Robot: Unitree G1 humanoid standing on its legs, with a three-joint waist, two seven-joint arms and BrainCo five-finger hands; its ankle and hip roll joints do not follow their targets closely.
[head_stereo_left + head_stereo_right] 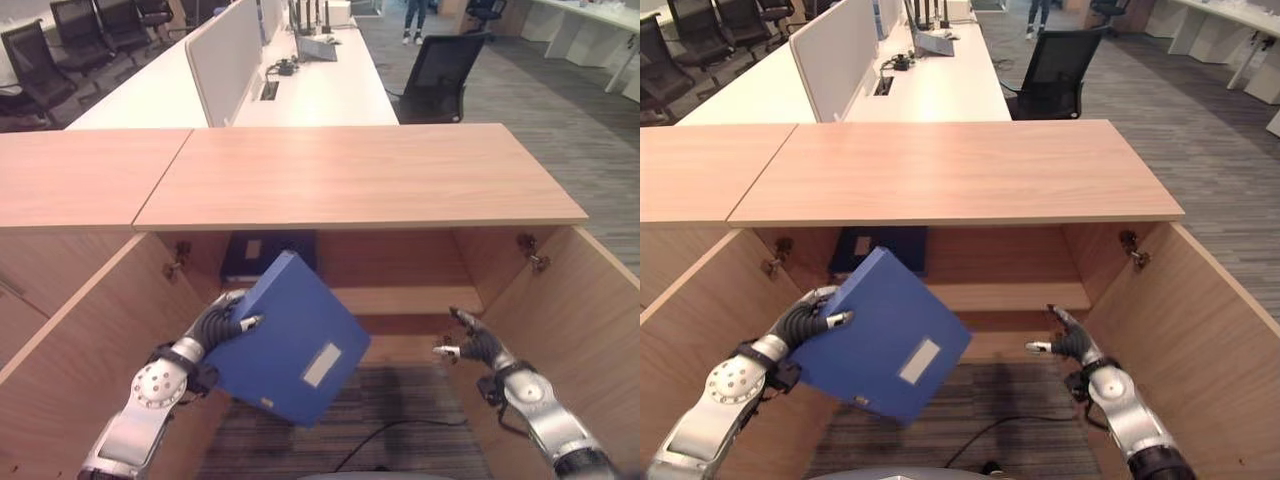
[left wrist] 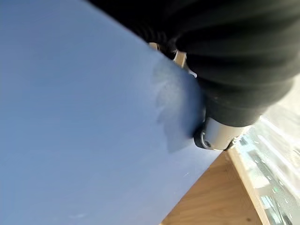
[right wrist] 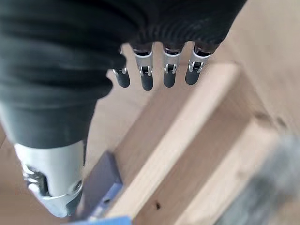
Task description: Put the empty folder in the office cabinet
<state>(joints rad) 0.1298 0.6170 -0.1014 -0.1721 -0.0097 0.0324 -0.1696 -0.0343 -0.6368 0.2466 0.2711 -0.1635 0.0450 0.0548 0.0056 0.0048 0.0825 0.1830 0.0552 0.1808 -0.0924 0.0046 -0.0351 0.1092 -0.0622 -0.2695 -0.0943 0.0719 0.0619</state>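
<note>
Left hand [image 1: 222, 322]: nearest, low on the robot's left in front of the open cabinet; thumb over the front face of the blue folder, the other fingers behind it, so it grips the folder's left edge.
Blue folder [image 1: 288, 338]: held off the floor, tilted with one corner up and one down, a pale label on its face; it hangs before the cabinet opening, left of centre, outside the shelf space.
Right hand [image 1: 1068, 343]: low on the robot's right, well apart from the folder; fingers straight and spread, holding nothing, just before the cabinet shelf.
Cabinet [image 1: 360, 175]: wooden, both doors swung open to the sides, flat top above; one shelf [image 1: 1010, 296] runs across the inside.
Dark folder [image 1: 266, 254]: lies flat on the shelf, left side, behind the blue folder.
Surface [image 1: 320, 90]: white desk beyond the cabinet, with a divider panel [image 1: 226, 58].
Office chair [image 1: 436, 78]: black, beside the desk, beyond the cabinet.
</note>
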